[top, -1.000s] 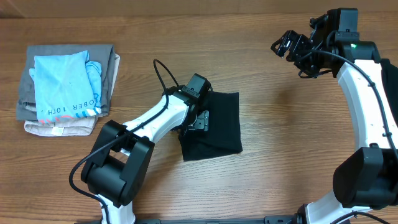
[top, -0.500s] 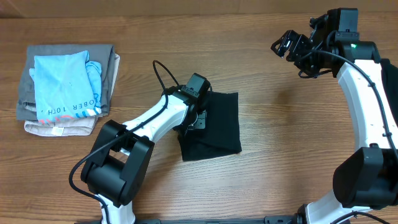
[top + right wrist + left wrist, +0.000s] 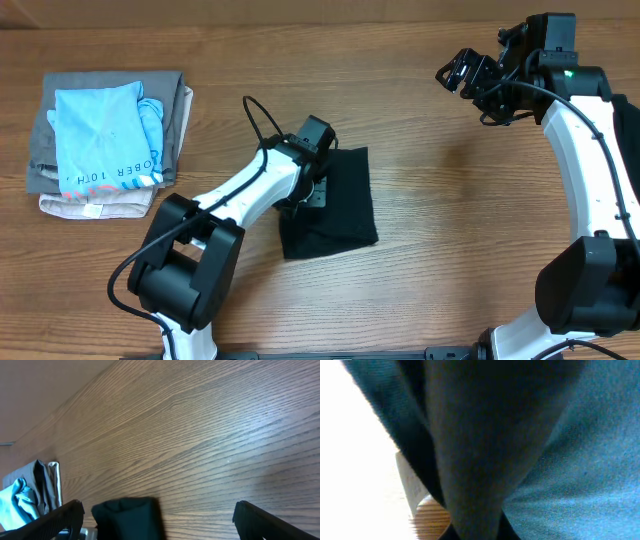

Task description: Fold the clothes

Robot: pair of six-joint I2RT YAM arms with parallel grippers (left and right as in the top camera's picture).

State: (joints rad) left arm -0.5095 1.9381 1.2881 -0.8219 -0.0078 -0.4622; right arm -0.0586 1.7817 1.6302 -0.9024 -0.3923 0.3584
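Observation:
One piece of the clothes, a plain black garment (image 3: 345, 205) folded into a rough rectangle, lies at the middle of the wooden table. My left gripper (image 3: 311, 190) is pressed down on its left edge and is shut on the fabric. In the left wrist view dark cloth (image 3: 485, 435) fills nearly the whole picture and hides the fingers. My right gripper (image 3: 462, 72) hangs open high over the far right of the table, away from the garment. The right wrist view shows the black garment (image 3: 127, 517) far off, between that gripper's (image 3: 159, 512) wide-spread fingers.
At the far left sits a stack of folded garments: a light-blue shirt with dark lettering (image 3: 105, 135) on top of grey and beige ones (image 3: 100, 205). The stack's edge (image 3: 30, 492) shows in the right wrist view. Bare wood lies between the garment and the right arm.
My left gripper has closed on the black garment's left edge and drawn it a little to the left; the cloth now looks narrower. The right arm has not moved.

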